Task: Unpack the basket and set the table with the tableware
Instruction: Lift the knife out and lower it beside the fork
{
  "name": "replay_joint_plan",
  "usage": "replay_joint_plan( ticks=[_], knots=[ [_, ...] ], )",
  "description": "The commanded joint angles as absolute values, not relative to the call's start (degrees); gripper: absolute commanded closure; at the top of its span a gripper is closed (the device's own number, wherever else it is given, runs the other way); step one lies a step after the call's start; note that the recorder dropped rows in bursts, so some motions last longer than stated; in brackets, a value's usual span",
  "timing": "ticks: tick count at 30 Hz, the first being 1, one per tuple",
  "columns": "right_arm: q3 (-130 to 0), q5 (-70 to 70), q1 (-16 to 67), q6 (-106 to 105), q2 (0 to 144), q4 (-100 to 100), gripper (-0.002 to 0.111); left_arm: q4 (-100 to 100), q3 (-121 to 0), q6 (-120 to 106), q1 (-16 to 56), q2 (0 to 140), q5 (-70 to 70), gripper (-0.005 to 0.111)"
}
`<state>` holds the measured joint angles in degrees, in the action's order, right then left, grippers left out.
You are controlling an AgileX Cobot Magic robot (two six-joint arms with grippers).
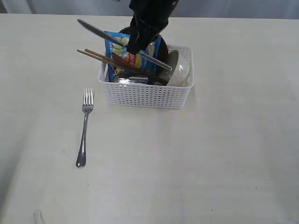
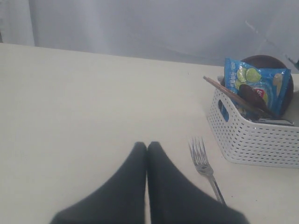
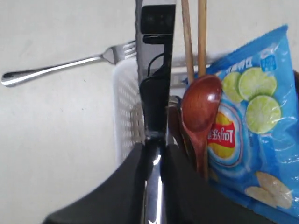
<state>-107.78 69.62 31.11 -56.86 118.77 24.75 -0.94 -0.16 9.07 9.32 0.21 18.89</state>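
The right pincer (image 1: 135,45) hangs over the basket (image 1: 145,95) with its jaws clamped on the steel knife (image 1: 98,31). We see the knife slanting in the air above the basket, its blade pointing out past the basket's left rim. In the right wrist view the knife (image 3: 156,70) runs straight out from between the two dark fingers of that pincer (image 3: 156,149).

We find the left pincer (image 2: 146,148) well above the bare worktop (image 1: 210,154), its fingers pressed together and holding nothing. Well ahead of it and below lies the fork (image 2: 205,165), flat on the worktop, tines toward the basket and apart from it.

Inside the white basket we can make out:
- a blue chip bag (image 1: 116,49), standing upright at the back left
- a pair of wooden chopsticks (image 1: 100,58), leaning with their ends sticking out over the left rim
- a reddish-brown spoon (image 3: 201,107), resting against the bag beside the chopsticks
- a pale bowl (image 1: 182,67), tipped on its edge at the right end
- a dark brown plate (image 2: 264,60), upright behind the bag

The basket itself stands on the worktop near its far edge.
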Motion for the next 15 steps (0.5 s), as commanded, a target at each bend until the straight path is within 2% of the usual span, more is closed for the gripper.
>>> replay_joint_plan(
  ticks=[1,7,15],
  knots=[
    [-107.9,70.0,33.6,-51.1,115.0,26.7,0.109,-1.1,0.0,9.0,9.3,0.0,18.2,0.107],
    [-107.9,65.3,43.4,-26.1,112.9,24.9,0.109,-1.1,0.0,9.0,9.3,0.0,18.2,0.107],
    [-107.9,48.5,58.1,20.9,115.8,10.0,0.109,-1.1,0.0,9.0,9.3,0.0,18.2,0.107]
  ],
)
